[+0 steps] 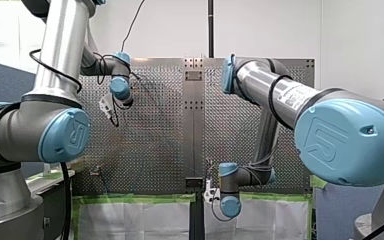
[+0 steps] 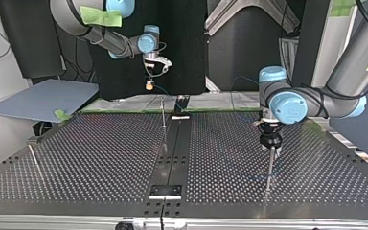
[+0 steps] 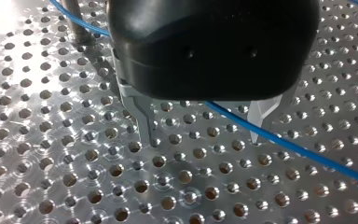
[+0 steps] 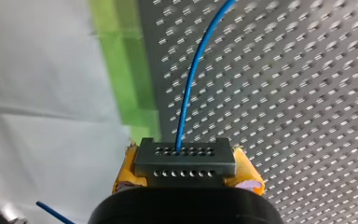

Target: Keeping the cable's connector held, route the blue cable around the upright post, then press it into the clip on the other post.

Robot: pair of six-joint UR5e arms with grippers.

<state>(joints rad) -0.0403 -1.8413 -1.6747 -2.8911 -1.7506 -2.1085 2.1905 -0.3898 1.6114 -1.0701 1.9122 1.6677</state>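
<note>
The small dark grey plastic connector (image 4: 185,161) with rows of holes is squeezed tight between the yellow pads (image 4: 127,173) of my right gripper (image 4: 186,164), which is held up at 11 o'clock in the top view. The thin blue cable (image 3: 303,150) is seen running between the wide-open metal fingers (image 3: 144,122) of my black left gripper (image 3: 203,126), at 3 o'clock there, not pinched, over the shiny holed metal table (image 3: 51,163)

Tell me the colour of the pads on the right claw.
The pads are yellow-orange, clamping the grey connector; clearest in the right wrist view.
</note>
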